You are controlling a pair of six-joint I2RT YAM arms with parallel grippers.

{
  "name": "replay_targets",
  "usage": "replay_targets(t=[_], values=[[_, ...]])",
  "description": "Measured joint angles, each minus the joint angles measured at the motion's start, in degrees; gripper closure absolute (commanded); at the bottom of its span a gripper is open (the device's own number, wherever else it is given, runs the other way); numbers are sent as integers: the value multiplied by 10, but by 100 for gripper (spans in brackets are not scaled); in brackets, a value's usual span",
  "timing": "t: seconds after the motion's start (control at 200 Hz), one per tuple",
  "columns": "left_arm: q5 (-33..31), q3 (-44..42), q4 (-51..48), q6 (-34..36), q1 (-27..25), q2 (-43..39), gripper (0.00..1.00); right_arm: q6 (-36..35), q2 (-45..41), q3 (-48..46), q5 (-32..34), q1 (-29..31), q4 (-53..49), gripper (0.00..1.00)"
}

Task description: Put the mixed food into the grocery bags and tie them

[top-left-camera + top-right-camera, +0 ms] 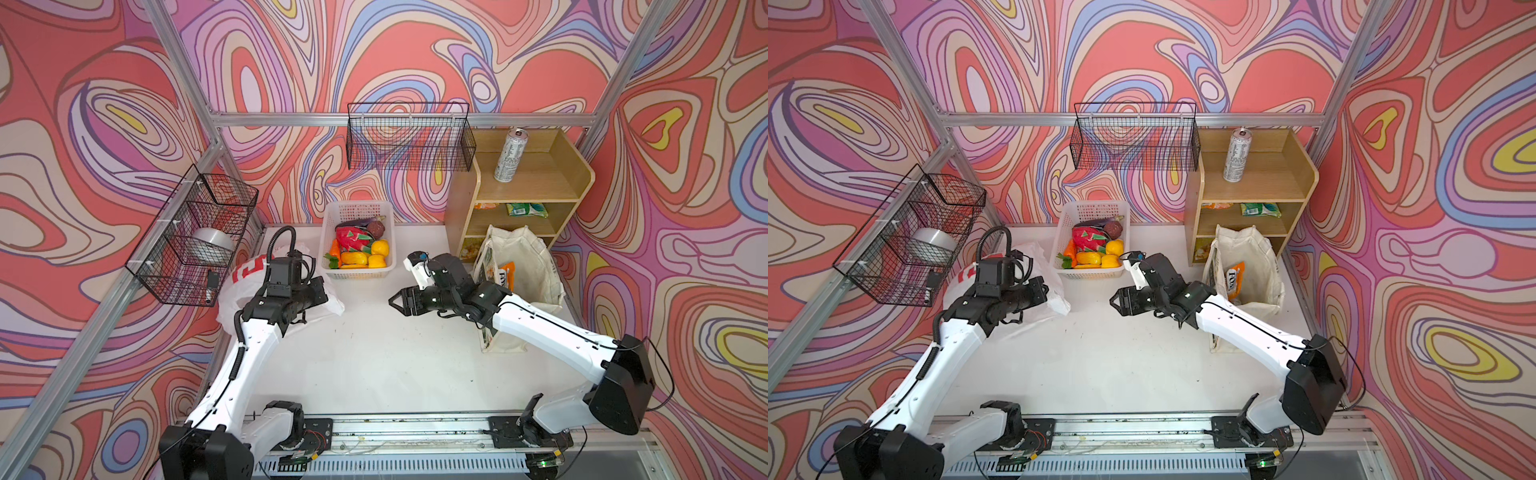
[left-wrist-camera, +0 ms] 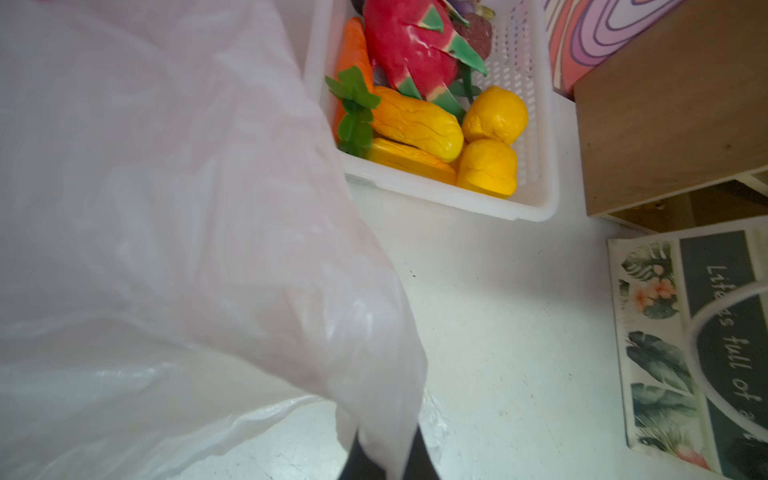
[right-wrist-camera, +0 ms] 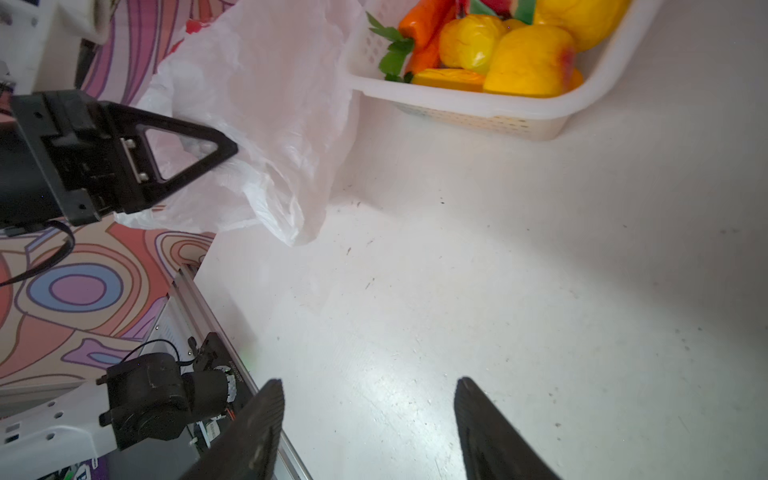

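The white plastic grocery bag (image 1: 332, 305) with red letters lies at the left. My left gripper (image 2: 386, 457) is shut on a fold of its thin film, and this grip also shows in the right wrist view (image 3: 232, 151). My right gripper (image 1: 392, 302) hovers open over bare table at the middle, empty, pointing toward the bag. The cream canvas tote (image 1: 536, 266) stands at the right with an orange snack packet (image 1: 506, 276) inside. Dragon fruit (image 1: 353, 241), lemons (image 1: 380, 248), carrot (image 1: 336, 249) and eggplant (image 1: 361, 223) lie in the white lattice basket (image 1: 357, 274).
A wooden shelf unit (image 1: 536, 187) at the back right carries a tall silver can (image 1: 510, 156) on top and a green packet (image 1: 525, 210) on a lower shelf. Black wire baskets hang on the back wall (image 1: 409, 137) and the left wall (image 1: 195, 237).
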Motion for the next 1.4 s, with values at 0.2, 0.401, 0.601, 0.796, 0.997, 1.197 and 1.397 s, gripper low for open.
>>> replay_targets(t=[0.2,0.401,0.601,0.796,0.997,1.197,1.397], values=[[32,7,2,-35,-67,12,100,-34,10,-32,0,29,113,29],[62,56,16,-40,-95,77,100,-47,56,-40,7,28,177,28],[53,116,17,-19,-97,120,86,-49,113,-35,23,28,208,28],[19,185,-3,42,-96,161,36,-45,203,10,37,28,217,29],[-15,197,-62,99,-94,134,29,-41,275,58,38,28,217,29],[-67,170,-119,142,-93,38,27,-41,296,92,35,28,211,29],[-119,126,-161,177,-98,2,24,-41,296,107,31,28,209,29]])
